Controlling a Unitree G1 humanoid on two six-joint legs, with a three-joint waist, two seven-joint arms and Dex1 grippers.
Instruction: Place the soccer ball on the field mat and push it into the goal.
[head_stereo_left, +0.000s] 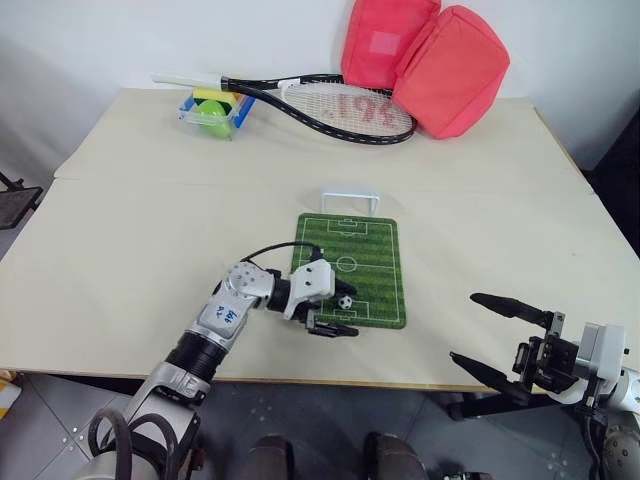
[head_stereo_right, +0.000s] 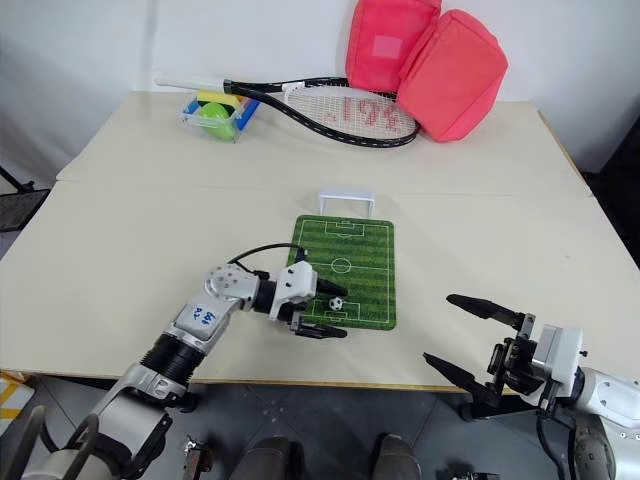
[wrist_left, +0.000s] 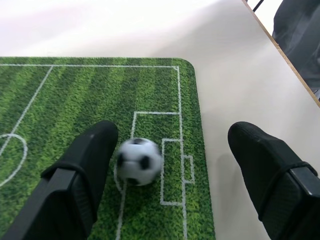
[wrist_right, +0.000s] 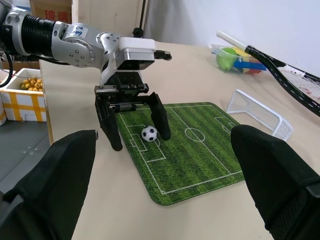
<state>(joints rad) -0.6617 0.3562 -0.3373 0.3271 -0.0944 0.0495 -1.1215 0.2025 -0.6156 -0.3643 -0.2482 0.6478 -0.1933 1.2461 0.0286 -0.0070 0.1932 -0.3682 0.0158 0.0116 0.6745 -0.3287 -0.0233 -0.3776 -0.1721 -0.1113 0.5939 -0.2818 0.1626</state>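
Readable writing: red digits on the racket (head_stereo_left: 330, 108) strings, look like "196"; small label on the left forearm, too small to read. Box on the floor in the right wrist view has red characters, "玻璃" (glass).

Counts: one soccer ball (head_stereo_left: 344, 301), one field mat (head_stereo_left: 365, 262), one goal (head_stereo_left: 350, 199), one racket, two pink-red bags (head_stereo_left: 425, 55), one clear tray (head_stereo_left: 210, 111), two end effectors.

Containers: clear tray at the far left of the tabletop (head_stereo_left: 130, 220) holds a green ball (head_stereo_left: 214, 115) plus yellow and blue pieces; racket handle lies across it. Yellow-trimmed white bin (wrist_right: 22, 95) on the floor holds small yellow-orange items.

Soccer ball sits on the field mat, near end, by the printed penalty box, between the left end effector's (head_stereo_left: 335, 310) fingers. Left wrist view: ball touching or just beside one finger (wrist_left: 87, 165), other finger (wrist_left: 265, 170) well apart off the mat edge. Fingers spread wide, ball released, not gripped. Ball looks blurred.

Goal stands upright on the tabletop just past the mat's far end, white frame with net, touching or just beside the mat edge, cannot tell which.

Right end effector (head_stereo_left: 505, 335) hovers at the near right tabletop edge, fingers spread apart, empty, well apart from the mat.

Bags at the far edge against the wall, touching each other, racket head just in front.
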